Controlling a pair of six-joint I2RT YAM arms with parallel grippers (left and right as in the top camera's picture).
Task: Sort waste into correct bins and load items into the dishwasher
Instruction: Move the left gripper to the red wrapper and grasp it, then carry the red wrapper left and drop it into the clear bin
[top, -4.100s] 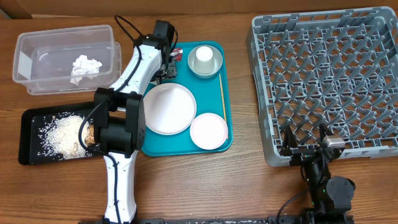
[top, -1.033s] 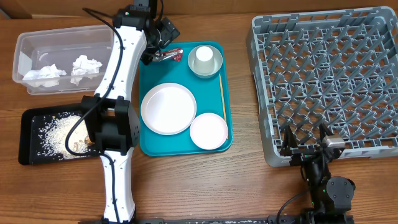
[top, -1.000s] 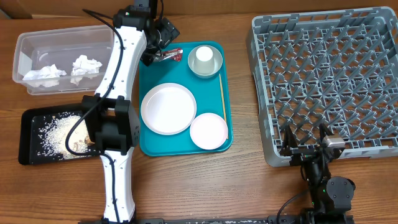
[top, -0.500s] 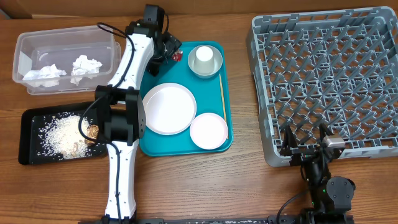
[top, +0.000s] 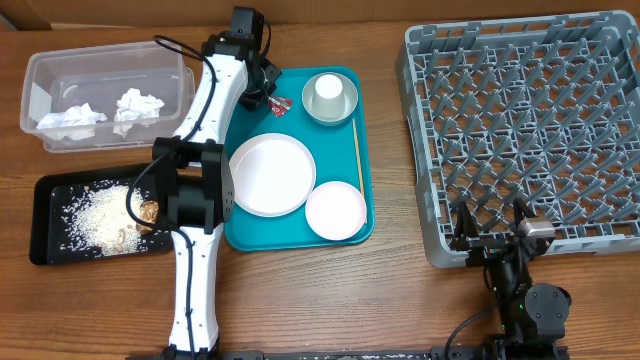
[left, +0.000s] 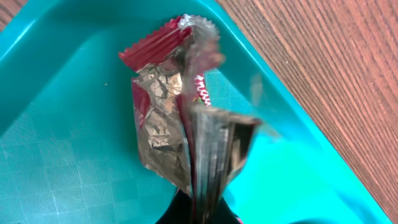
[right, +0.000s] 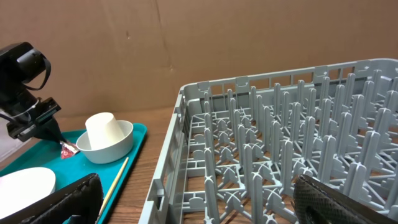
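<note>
Red-and-white wrapper (top: 281, 103): at far-left corner of teal tray (top: 366, 200), beside grey bowl (top: 330, 98). Left gripper (top: 272, 97) clamped on its edge. Right gripper (top: 491, 228): jaws spread wide, by dish rack (top: 520, 120) near edge.

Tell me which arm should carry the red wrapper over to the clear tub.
Left. The left gripper is shut on the wrapper at the teal tray's far corner, beside the clear tub. The right gripper sits open by the dish rack, on the opposite side.
</note>
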